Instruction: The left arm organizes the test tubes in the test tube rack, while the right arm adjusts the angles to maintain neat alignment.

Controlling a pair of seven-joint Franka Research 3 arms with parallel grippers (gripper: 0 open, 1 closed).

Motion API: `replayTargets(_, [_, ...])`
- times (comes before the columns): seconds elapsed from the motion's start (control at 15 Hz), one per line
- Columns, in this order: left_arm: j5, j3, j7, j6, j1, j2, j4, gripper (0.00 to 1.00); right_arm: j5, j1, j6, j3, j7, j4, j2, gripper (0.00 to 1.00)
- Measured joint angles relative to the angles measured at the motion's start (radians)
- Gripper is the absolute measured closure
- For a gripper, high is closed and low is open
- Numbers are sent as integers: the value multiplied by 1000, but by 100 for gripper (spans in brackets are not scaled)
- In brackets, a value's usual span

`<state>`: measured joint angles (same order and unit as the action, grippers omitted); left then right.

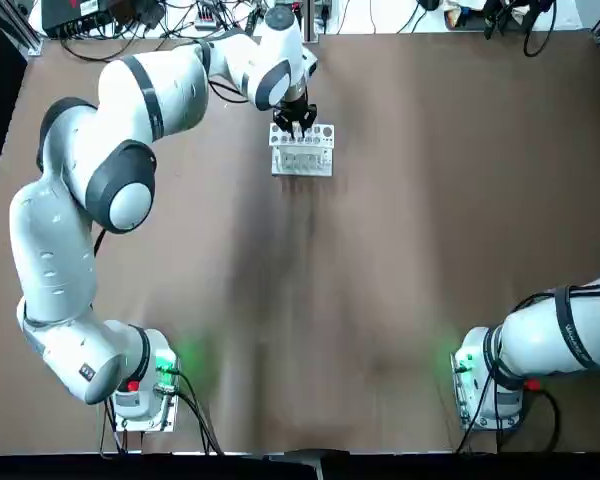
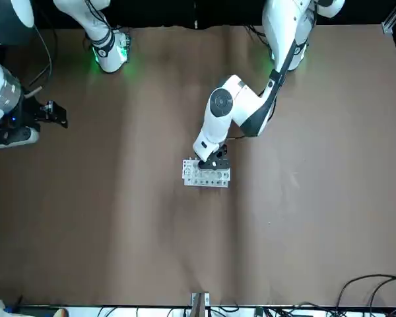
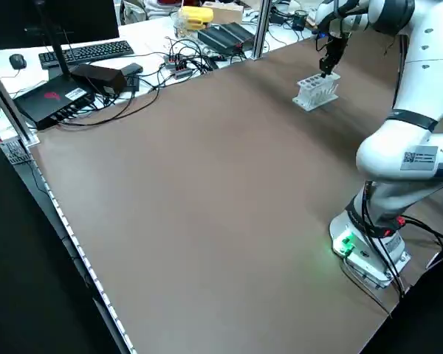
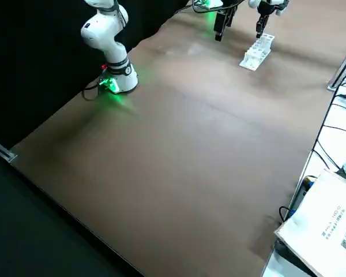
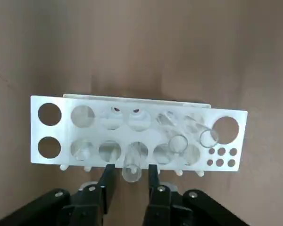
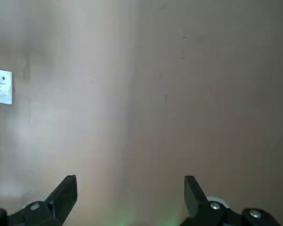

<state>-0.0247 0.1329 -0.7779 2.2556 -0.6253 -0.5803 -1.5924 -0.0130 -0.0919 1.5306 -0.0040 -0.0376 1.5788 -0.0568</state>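
We see the left gripper (image 5: 130, 172) over the far middle of the table, its two fingers apart, with one of three clear test tubes (image 5: 132, 165) standing between them, untouched by either finger. The other two tubes (image 5: 178, 143) (image 5: 209, 138) lean, tilted, in the same rack. Below is one white test tube rack (image 5: 141, 162), upright on the table (image 1: 380, 300); we count six small holes grouped at one end of its top, among rows of larger round ones. Well to the right, we have the right gripper (image 6: 130, 181) above the table, its two fingers wide apart with nothing between. Beyond the far edge sit one keyboard (image 3: 87, 51) and one mouse (image 3: 18, 61).
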Motion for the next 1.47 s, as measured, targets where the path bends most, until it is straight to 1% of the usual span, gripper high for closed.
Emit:
replayTargets(0.13, [-1, 0, 0, 0, -2, 0, 0, 64, -1, -9, 4, 3, 0, 0, 0, 0])
replayTargets(0.4, [-1, 1, 0, 0, -4, -1, 0, 65, -17, 13, 4, -5, 0, -1, 0, 0])
replayTargets(0.53, [-1, 1, -1, 0, -4, -2, 0, 66, -26, 17, 5, 0, -3, -8, 0, 0])
replayTargets(0.6, [-1, 1, -1, 0, -4, -2, 0, 68, -26, 16, 5, 4, -2, -14, 0, 0])
replayTargets(0.93, [-1, 1, -1, 0, -4, -4, 0, 70, -54, 17, 6, 5, -2, -29, 1, 0])
replayTargets(1.2, [-1, 1, -1, 0, -4, -5, 0, 71, -57, 18, 8, 5, -3, -31, 1, 0])
replayTargets(1.27, [-1, 1, -1, 0, -4, -5, 0, 74, -57, 17, 9, 6, -3, -31, 1, 0])
replayTargets(1.47, [-1, 1, -1, 0, -4, -5, 0, 74, -57, 16, 10, 7, -3, -47, 1, 0])
